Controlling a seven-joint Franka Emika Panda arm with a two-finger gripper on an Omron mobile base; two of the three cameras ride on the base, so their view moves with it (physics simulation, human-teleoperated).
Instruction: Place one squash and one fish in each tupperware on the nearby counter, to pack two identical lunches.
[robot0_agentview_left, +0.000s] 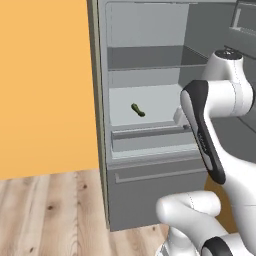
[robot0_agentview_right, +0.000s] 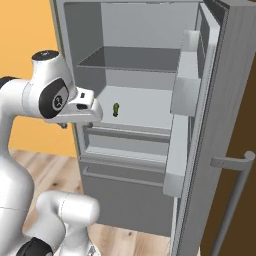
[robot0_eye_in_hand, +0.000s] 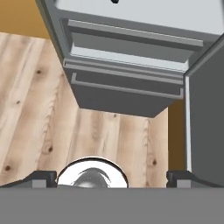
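Note:
A slim dark green squash (robot0_agentview_left: 138, 110) lies alone on the middle shelf of the open fridge, also seen in the right base view (robot0_agentview_right: 116, 109); its tip shows at the top edge of the hand view (robot0_eye_in_hand: 114, 1). My gripper (robot0_eye_in_hand: 112, 177) hangs in front of the fridge, above and short of that shelf, and points down at the floor. Its fingertips (robot0_eye_in_hand: 42, 177) stand far apart with nothing between them, so it is open. The hand (robot0_agentview_right: 82, 107) sits in front of the middle of the fridge opening. The yellow squash, both fish and both tupperware are out of view.
The fridge door (robot0_agentview_right: 200, 125) stands open on the right with shelves on its inside and a handle (robot0_agentview_right: 235, 165). A shut grey drawer (robot0_agentview_left: 155, 175) lies below the shelf. An orange wall (robot0_agentview_left: 45, 85) is on the left, above the wooden floor (robot0_eye_in_hand: 39, 109).

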